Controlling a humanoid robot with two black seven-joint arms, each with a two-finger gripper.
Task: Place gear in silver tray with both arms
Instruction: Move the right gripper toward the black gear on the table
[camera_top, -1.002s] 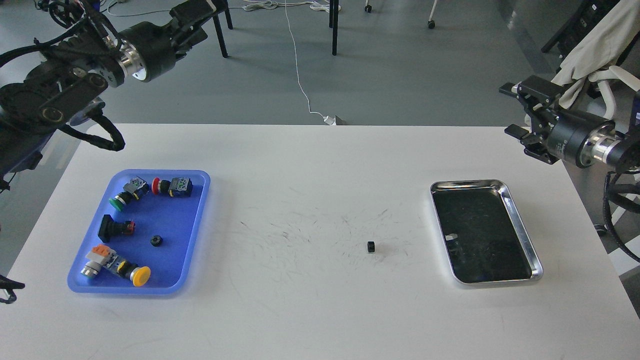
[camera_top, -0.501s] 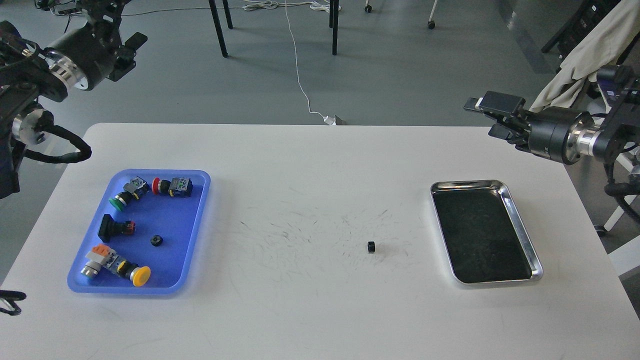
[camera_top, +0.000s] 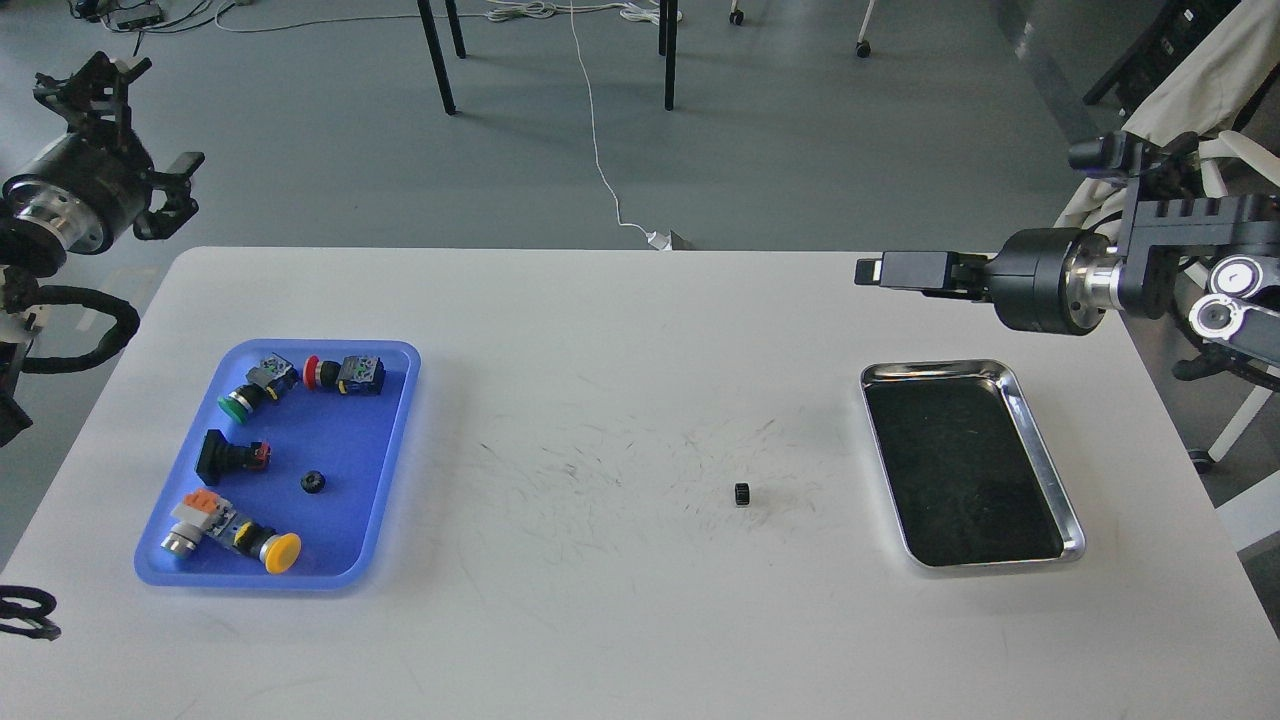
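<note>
A small black gear (camera_top: 741, 493) lies on the white table, left of the silver tray (camera_top: 1043, 452), whose dark bottom is bare. A second black gear (camera_top: 313, 482) lies in the blue tray (camera_top: 395, 440). My left gripper (camera_top: 140, 130) is raised off the table's far left corner, its fingers spread and empty. My right gripper (camera_top: 885, 271) reaches left over the table's far right, above and beyond the silver tray's far edge. It shows edge-on, so its fingers overlap and I cannot tell them apart. It holds nothing I can see.
The blue tray also holds several push-button switches, green (camera_top: 238, 402), red (camera_top: 345, 373), black (camera_top: 228, 455) and yellow (camera_top: 270, 549). Chair legs (camera_top: 436, 55) and a white cable (camera_top: 600, 170) are on the floor beyond the table.
My left arm has swung back to the left, away from the table. My right gripper has moved left over the table and rolled so that it now shows edge-on.
</note>
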